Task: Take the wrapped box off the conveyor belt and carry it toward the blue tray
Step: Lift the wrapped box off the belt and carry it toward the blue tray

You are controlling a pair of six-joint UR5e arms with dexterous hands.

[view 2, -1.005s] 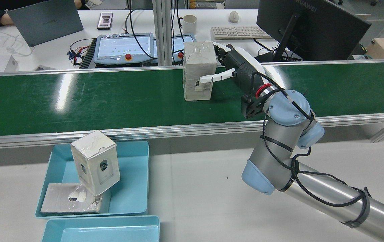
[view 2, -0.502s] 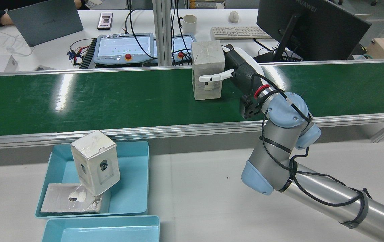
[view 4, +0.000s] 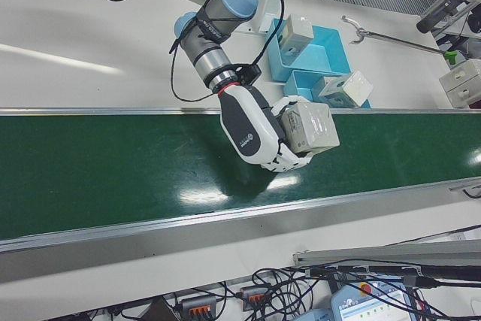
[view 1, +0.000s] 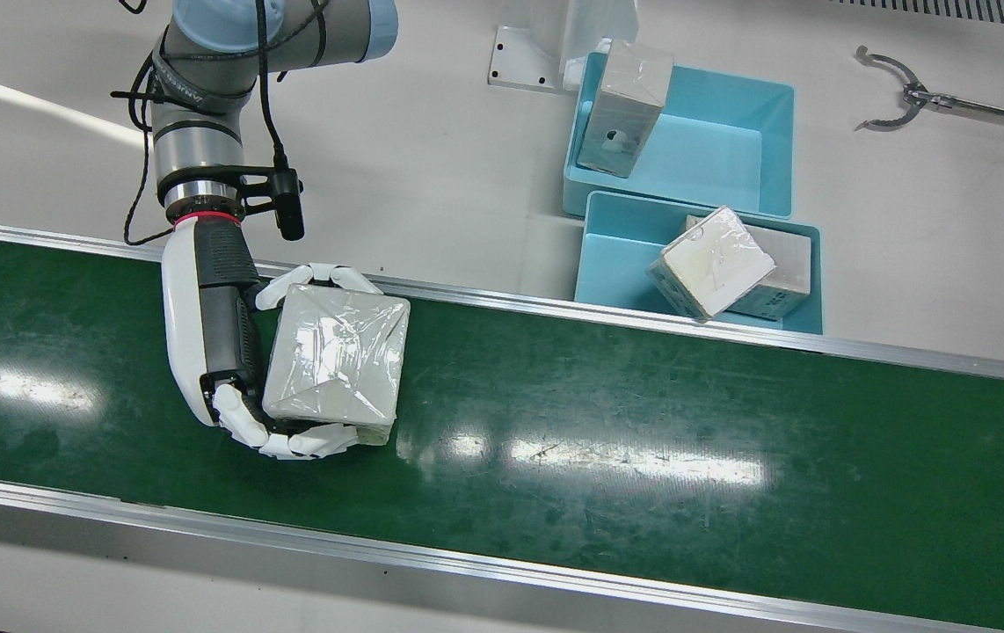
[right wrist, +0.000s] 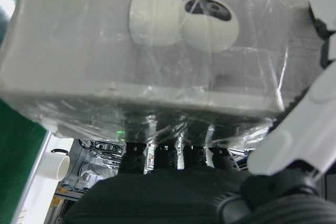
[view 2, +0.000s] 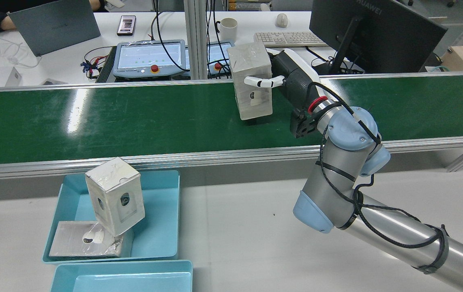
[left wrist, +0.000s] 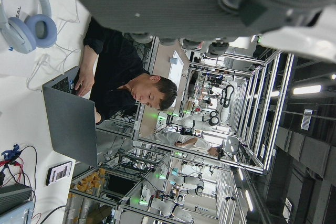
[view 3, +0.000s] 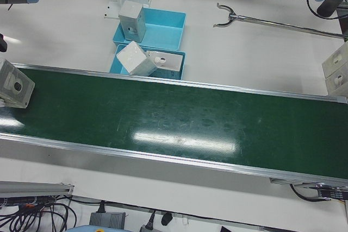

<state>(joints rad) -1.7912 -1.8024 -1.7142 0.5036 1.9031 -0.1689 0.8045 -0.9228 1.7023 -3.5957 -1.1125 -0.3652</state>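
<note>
The robot's right hand (view 2: 292, 83) is gripping the tall, whitish box wrapped in clear film (view 2: 251, 81), its fingers (view 1: 313, 440) closing around the box's opposite side faces. In the rear view the box is hanging just clear of the green conveyor belt (view 2: 93, 117), toward the belt's far edge, a sliver of shadow showing beneath its lower edge. Its long axis is running nearly vertical, tilting slightly, and the face with the round printed camera picture is turning toward the robot's side of the belt.

The box is looking stiff and probably light, since cardboard packaging of this kind usually is. The glossy film is likely making it slippery, so a squeeze across two broad opposite faces, as here, seems the sound hold; a loose grip could be letting it slide downward.

The blue plastic tray (view 2: 162, 211), already holding two similar wrapped boxes (view 2: 114, 200), is sitting on the white table beyond the belt's near edge, well apart from the carried box.

The left hand is open, its palm edge showing in its own camera.
</note>
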